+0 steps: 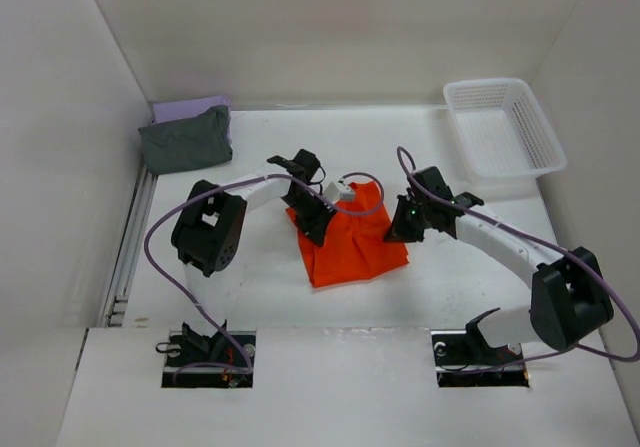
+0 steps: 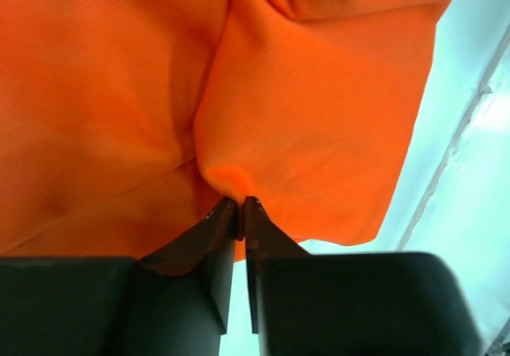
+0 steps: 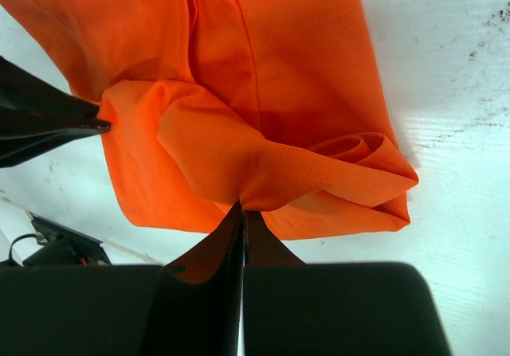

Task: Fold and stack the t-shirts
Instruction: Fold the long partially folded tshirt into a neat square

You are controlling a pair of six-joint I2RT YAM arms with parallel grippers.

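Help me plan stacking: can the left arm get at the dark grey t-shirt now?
Probably not yet: the path to the dark grey t-shirt looks open, but the left gripper is shut on the orange t-shirt.

We take this for a robotics lab test cell rather than a home; plain white panels (image 1: 330,37) wall in a white table (image 1: 450,287) on three sides; a left arm (image 1: 208,229) and a right arm (image 1: 510,252) are bolted at its near edge, purple cables (image 1: 150,252) trailing loose; a white mesh basket (image 1: 500,127) sits at its far right corner.
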